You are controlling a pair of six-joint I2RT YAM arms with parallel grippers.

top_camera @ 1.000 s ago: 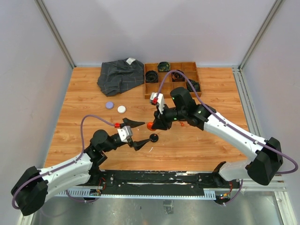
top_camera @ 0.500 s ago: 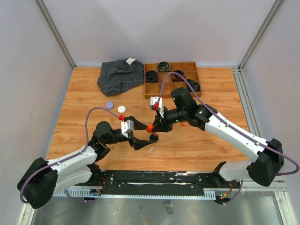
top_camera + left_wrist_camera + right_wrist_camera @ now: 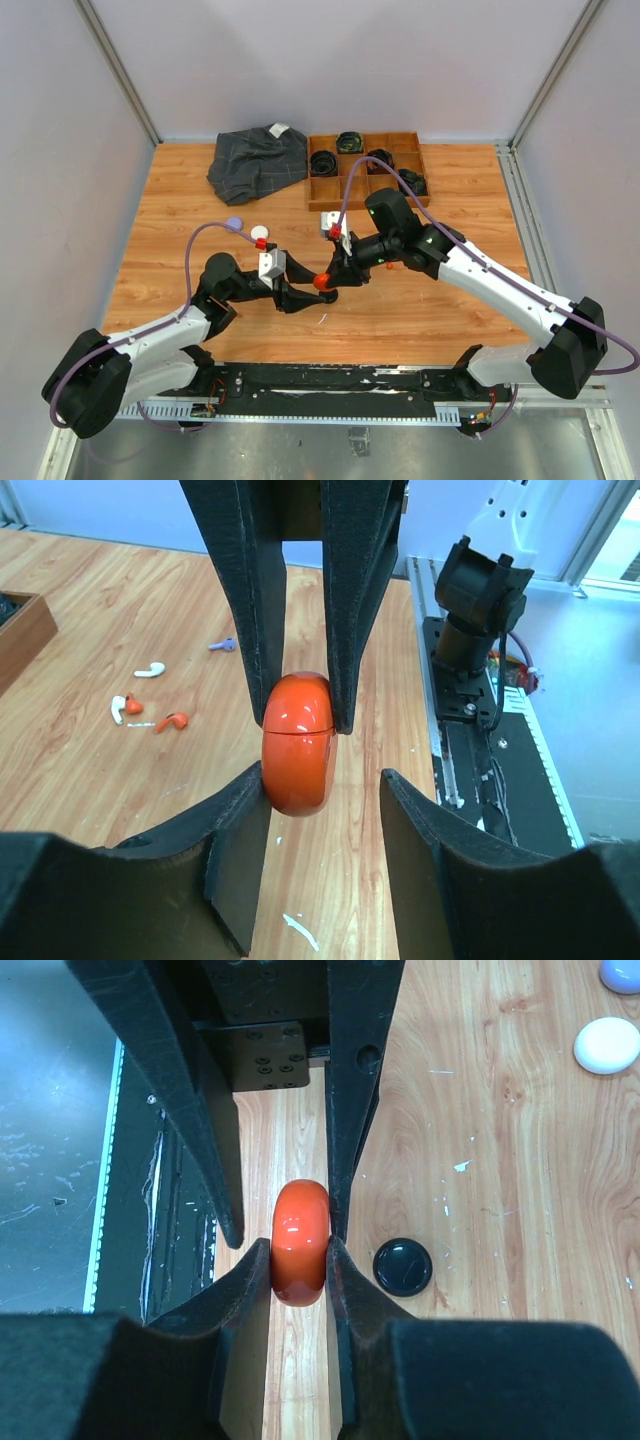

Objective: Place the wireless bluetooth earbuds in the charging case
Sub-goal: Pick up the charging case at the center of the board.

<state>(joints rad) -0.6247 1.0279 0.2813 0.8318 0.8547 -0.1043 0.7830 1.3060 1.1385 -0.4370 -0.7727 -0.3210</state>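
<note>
Here both arms reach in well above the middle of the desk, a little nearer its near edge, forearms stretched out and wrists facing each other so the fingers interleave. The right gripper [image 3: 299,1260] is clenched on the orange case [image 3: 300,1240], which stands on edge with its seam across, pinched flat side to flat side. The left gripper [image 3: 322,785] is spread wide around the same case, grasping nothing: one finger looks to be against the case's side, the other stands apart from it. There are four cases in all: the orange one, a black case [image 3: 403,1266] lying on the wood just beside the grippers, and a white case [image 3: 259,231] and a purple case [image 3: 234,224] side by side toward the left edge. Five earbuds [image 3: 150,669] show on the wood between the grippers and the tray: two white, two orange, one purple, all loose and none in a case. The tray [image 3: 400,137], wooden and divided, sits at the far edge with at least four coiled belts [image 3: 323,162] in its compartments; a dark checked cloth [image 3: 255,160] lies crumpled just left of it. The desk [image 3: 170,200] is warm wood planking with small white flecks, enclosed by pale grey walls with metal rails at the corners
</note>
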